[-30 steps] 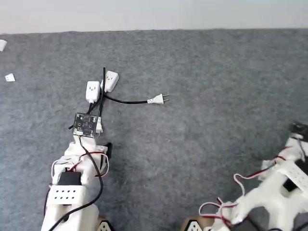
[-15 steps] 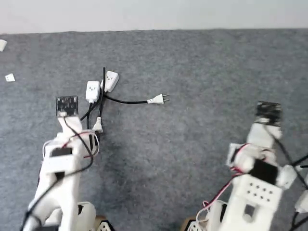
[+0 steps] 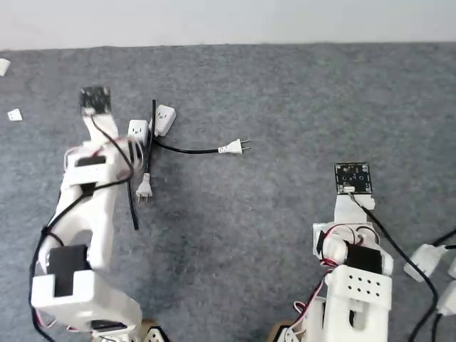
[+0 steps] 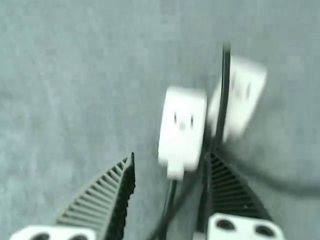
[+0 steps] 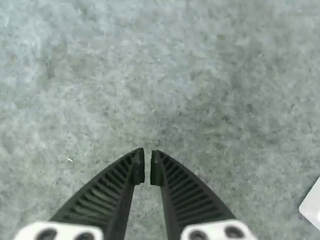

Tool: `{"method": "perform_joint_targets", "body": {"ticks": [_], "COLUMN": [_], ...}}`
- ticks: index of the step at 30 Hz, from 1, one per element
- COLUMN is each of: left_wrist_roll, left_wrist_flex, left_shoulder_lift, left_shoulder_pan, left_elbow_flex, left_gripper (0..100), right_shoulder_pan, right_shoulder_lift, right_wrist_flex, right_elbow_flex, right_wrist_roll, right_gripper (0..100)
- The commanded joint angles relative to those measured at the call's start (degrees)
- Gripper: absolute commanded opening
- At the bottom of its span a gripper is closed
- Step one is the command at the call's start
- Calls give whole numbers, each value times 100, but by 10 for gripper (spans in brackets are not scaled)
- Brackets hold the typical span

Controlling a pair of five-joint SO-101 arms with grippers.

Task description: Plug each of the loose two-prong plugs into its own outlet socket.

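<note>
Loose two-prong plugs (image 3: pixel 233 148), far-left tabletop (image 3: pixel 299 92): probably light, rigid bodies on limp cords, best gripped by body sides; left claw (image 4: pixel 171 159) apart near outlet socket (image 4: pixel 182 125), right claw (image 5: pixel 147 152) together.

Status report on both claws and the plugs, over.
Left claw open over one socket. Right claw shut above bare carpet. Left plug and right plug both loose. Black cable runs beside that socket.
</note>
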Motion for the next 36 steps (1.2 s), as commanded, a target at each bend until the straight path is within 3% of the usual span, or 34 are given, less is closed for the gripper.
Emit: {"method": "perform_joint_targets", "body": {"ticks": [1, 13, 18, 24, 28, 36], "left_wrist_roll": [229, 211, -202, -246, -246, -255], "left_wrist_flex": [-343, 2470, 3367, 3903, 4536, 6338], "left_shoulder_lift": [457, 3402, 4193, 4563, 4563, 4563], "left_shoulder_pan": [202, 149, 167, 123, 167, 70], "left_elbow_flex": [-840, -4796, -6009, -6897, -7231, -9042], "left_gripper": [207, 206, 205, 6, 13, 13], "right_shoulder_pan": [-31, -40, -40, -40, -40, -40], "right_shoulder_lift": [-101, -101, -101, -101, -101, -101], "right_wrist_flex": [-101, -110, -110, -488, -505, -743], "right_elbow_flex": [-44, -35, -35, 123, 132, 264], "right_wrist_roll": [70, 62, 62, 88, 88, 105], "right_gripper": [23, 23, 23, 23, 23, 23]}}
